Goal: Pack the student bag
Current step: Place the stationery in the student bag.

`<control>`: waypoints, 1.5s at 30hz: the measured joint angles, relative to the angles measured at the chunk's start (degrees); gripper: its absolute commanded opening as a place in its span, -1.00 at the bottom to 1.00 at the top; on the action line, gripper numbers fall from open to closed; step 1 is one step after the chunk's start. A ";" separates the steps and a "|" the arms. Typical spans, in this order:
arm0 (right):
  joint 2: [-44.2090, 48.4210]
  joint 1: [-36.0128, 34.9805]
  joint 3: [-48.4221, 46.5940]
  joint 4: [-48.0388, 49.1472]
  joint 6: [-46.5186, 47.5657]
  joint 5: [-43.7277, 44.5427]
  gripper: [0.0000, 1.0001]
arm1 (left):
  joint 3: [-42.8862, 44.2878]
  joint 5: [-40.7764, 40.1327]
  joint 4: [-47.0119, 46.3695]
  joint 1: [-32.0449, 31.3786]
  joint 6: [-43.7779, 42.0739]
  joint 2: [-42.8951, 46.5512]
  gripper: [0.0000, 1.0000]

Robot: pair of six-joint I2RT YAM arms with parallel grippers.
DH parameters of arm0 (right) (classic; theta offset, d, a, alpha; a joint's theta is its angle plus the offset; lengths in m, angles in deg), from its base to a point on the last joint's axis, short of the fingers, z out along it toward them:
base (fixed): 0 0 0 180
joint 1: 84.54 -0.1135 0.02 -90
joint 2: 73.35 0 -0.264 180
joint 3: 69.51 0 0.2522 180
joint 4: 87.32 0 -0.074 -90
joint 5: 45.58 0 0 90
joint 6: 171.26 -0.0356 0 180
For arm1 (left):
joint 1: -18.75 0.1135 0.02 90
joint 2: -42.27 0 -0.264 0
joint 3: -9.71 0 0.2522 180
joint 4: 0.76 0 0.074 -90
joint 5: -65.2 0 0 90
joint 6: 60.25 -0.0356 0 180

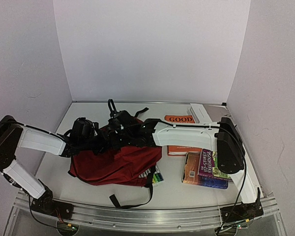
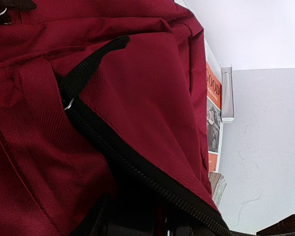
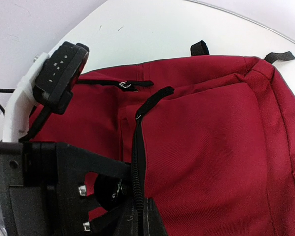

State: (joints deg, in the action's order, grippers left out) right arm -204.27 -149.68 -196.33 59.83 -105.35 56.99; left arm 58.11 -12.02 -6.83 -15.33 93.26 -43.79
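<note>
Hidden parts first: you cannot see the fingertips of the left gripper in any view. From above they merge with the black straps on the student bag. The left wrist camera is filled with red fabric and a black zipper band, with only dark shapes along the bottom edge, so you cannot tell whether those fingers are released or grasping cloth. The right gripper is clenched; the black zipper band runs straight down into its fingertips, though whether it is pinched there is unclear. The student bag lies flat on the table, left of centre, with both grippers over its far side and a loose strap trailing toward the near edge. The right arm crosses over an orange book and covers most of it. Right of the bag sits a stack of books. Farther back lie the far end of the same orange book, marked GOOD, and a pale flat item that you cannot identify. Small coloured objects peek out at the bag's near right corner, too small to name.
</note>
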 measured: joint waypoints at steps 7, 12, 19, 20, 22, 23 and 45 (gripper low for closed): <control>1.10 -0.05 2.37 0.65 0.02 0.01 -1.00 | 1.12 -1.01 4.48 -0.11 -2.11 0.66 0.27; 1.90 -0.03 3.46 1.39 0.04 0.36 -1.00 | 1.70 -2.11 11.67 -0.09 -5.13 4.37 0.70; 2.79 -0.09 5.00 1.87 0.06 0.30 -1.00 | 1.70 -3.98 20.65 -0.01 -8.21 10.52 0.94; 2.87 -0.09 5.10 1.88 0.05 0.30 -1.00 | 1.70 -4.23 21.59 0.01 -8.31 11.16 0.94; 2.92 -0.11 5.24 1.92 0.06 0.23 -1.00 | 1.70 -4.71 23.00 0.02 -8.49 12.24 0.87; 2.93 -0.12 5.30 1.93 0.07 0.21 -1.00 | 1.70 -4.91 23.54 0.02 -8.55 12.61 0.80; 3.13 -0.14 5.51 1.95 0.25 0.16 -1.00 | 1.65 -5.76 24.50 0.02 -7.60 4.24 -0.03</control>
State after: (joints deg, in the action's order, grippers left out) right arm -201.13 -149.82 -190.82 61.77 -105.11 57.15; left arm 59.76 -17.78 17.67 -15.31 85.66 -39.55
